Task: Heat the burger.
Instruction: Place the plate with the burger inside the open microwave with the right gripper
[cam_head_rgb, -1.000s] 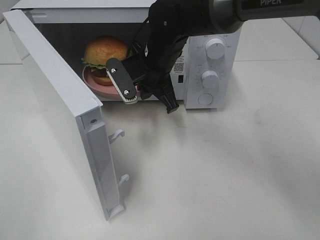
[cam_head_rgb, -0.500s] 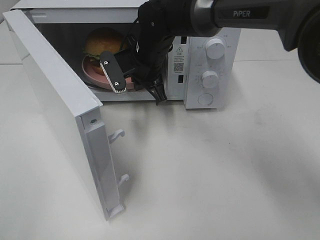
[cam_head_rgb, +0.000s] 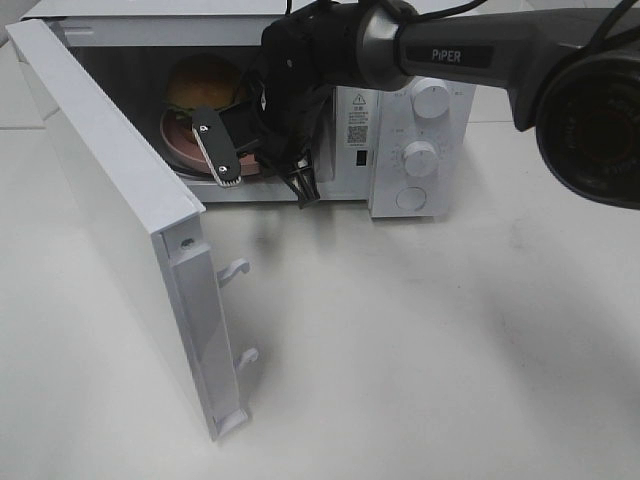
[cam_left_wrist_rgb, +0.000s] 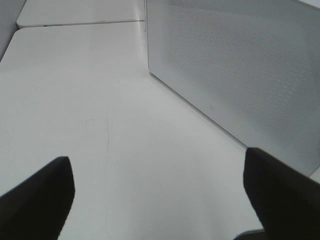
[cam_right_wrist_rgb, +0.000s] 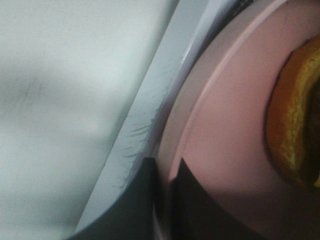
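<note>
Inside the microwave (cam_head_rgb: 400, 120), the right end effector (cam_right_wrist_rgb: 167, 169) is clamped on the rim of the pink plate (cam_right_wrist_rgb: 225, 125) bearing the burger (cam_head_rgb: 205, 82). Outside the microwave's door (cam_left_wrist_rgb: 240, 65), the left end effector (cam_left_wrist_rgb: 155, 167) has its fingers wide apart.

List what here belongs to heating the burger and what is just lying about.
Belongs to the job:
- burger on the pink plate
- right gripper, shut on the plate's rim
- microwave, its door open, its knobs

Just there:
- white table
- left gripper, open, holding nothing
</note>
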